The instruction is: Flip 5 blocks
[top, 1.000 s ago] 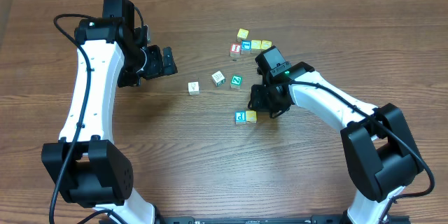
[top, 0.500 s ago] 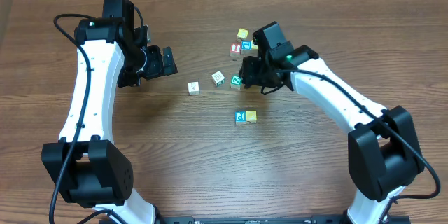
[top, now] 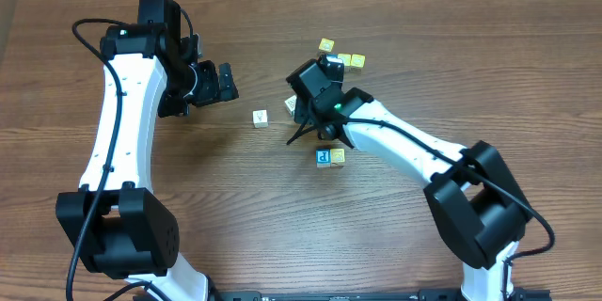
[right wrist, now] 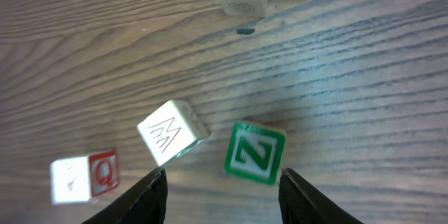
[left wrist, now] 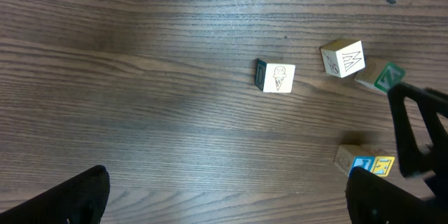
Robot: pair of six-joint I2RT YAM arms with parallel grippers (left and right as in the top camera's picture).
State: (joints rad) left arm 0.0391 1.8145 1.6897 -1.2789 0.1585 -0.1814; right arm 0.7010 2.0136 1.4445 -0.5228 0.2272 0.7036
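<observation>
Z block (right wrist: 254,152) just beside M block (right wrist: 171,138), both on table (right wrist: 364,91)

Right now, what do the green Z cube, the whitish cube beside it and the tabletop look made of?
Green Z cube: likely wood; pale bare edge beside a green printed face. Whitish cube: probably wood too, matte, thin drawn lines. Tabletop: brown streaked grain, wood or laminate, cannot tell which.

Green block (right wrist: 255,152): white Z. White block (right wrist: 172,131): outlined M. Pale block (right wrist: 73,180): red Q, side face. Blue block (top: 323,156): white P.
</observation>
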